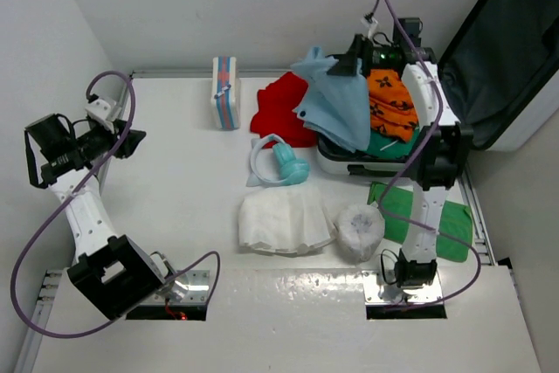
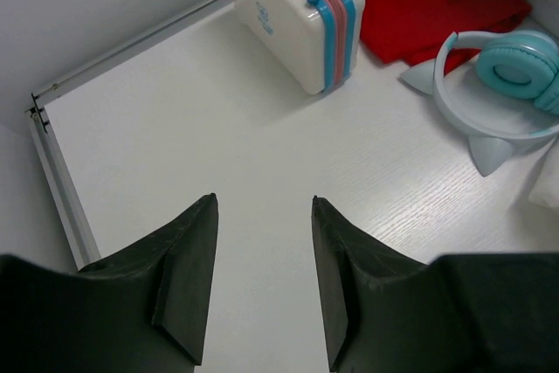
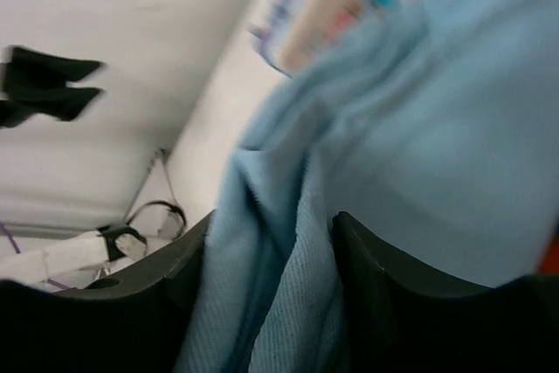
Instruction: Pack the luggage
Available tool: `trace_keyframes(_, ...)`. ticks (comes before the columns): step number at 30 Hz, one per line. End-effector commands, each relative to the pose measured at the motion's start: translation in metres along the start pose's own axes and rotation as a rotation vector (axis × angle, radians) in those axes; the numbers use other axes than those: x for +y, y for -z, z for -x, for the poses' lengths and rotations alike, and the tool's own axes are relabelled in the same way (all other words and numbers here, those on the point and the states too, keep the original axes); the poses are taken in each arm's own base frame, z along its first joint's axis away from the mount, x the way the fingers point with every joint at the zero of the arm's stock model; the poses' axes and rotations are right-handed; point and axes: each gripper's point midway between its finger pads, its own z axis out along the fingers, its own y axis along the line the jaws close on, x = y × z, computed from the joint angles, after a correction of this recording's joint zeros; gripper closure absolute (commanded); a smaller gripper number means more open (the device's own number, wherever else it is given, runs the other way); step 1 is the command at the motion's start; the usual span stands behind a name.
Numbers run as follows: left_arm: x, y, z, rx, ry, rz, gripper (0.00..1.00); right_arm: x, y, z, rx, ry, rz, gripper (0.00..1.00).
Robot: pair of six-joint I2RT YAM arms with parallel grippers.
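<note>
The luggage (image 1: 339, 163) lies open at the back right, its dark grey lid (image 1: 515, 50) leaning up to the right. An orange patterned cloth (image 1: 390, 104) and a green cloth (image 1: 389, 144) lie inside. My right gripper (image 1: 349, 58) is over the case's left edge, shut on a light blue cloth (image 1: 336, 107) that hangs down over the case. In the right wrist view the blue cloth (image 3: 393, 146) fills the gap between the fingers (image 3: 271, 233). My left gripper (image 1: 131, 141) is open and empty at the far left, above bare table (image 2: 262, 207).
A white first-aid box (image 1: 225, 92) stands at the back; it also shows in the left wrist view (image 2: 297, 6). A red cloth (image 1: 279, 111), teal headphones (image 1: 281, 163), a white cloth (image 1: 284, 220), a white roll (image 1: 359, 229) and a green cloth (image 1: 437, 220) lie on the table.
</note>
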Motion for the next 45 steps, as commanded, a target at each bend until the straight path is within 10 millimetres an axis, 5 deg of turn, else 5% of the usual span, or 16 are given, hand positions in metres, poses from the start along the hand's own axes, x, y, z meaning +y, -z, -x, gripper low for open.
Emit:
trace_keyframes(1,-0.004,-0.001,0.003,-0.020,-0.023,-0.003,0.50,-0.057,0.038,-0.070,0.182,-0.161,-0.140,1.00)
trace_keyframes(4,-0.003,-0.001,-0.001,-0.013,-0.033,0.005,0.49,-0.089,0.064,-0.115,0.310,-0.184,-0.237,1.00)
trace_keyframes(8,-0.004,-0.004,-0.004,-0.008,-0.034,0.003,0.49,-0.118,0.103,-0.138,0.382,-0.134,-0.346,1.00)
trace_keyframes(14,-0.012,-0.015,-0.015,0.013,-0.024,-0.024,0.47,-0.156,0.173,-0.136,0.501,0.019,-0.512,1.00)
trace_keyframes(19,-0.020,-0.025,-0.024,0.034,-0.009,-0.044,0.46,-0.172,0.202,-0.116,0.554,0.240,-0.634,1.00)
trace_keyframes(31,-0.017,-0.051,-0.029,0.084,0.041,0.019,0.28,-0.198,0.249,-0.076,0.674,0.586,-0.814,1.00)
trace_keyframes(37,-0.017,-0.056,-0.024,0.068,0.020,0.020,0.28,-0.200,0.262,-0.116,0.769,0.571,-0.756,1.00)
trace_keyframes(41,-0.023,-0.066,-0.025,0.070,-0.003,-0.017,0.28,-0.210,0.266,-0.104,0.798,0.712,-0.773,1.00)
trace_keyframes(45,-0.023,-0.071,-0.025,0.073,-0.026,-0.013,0.28,-0.225,0.262,-0.063,0.821,0.917,-0.858,1.00)
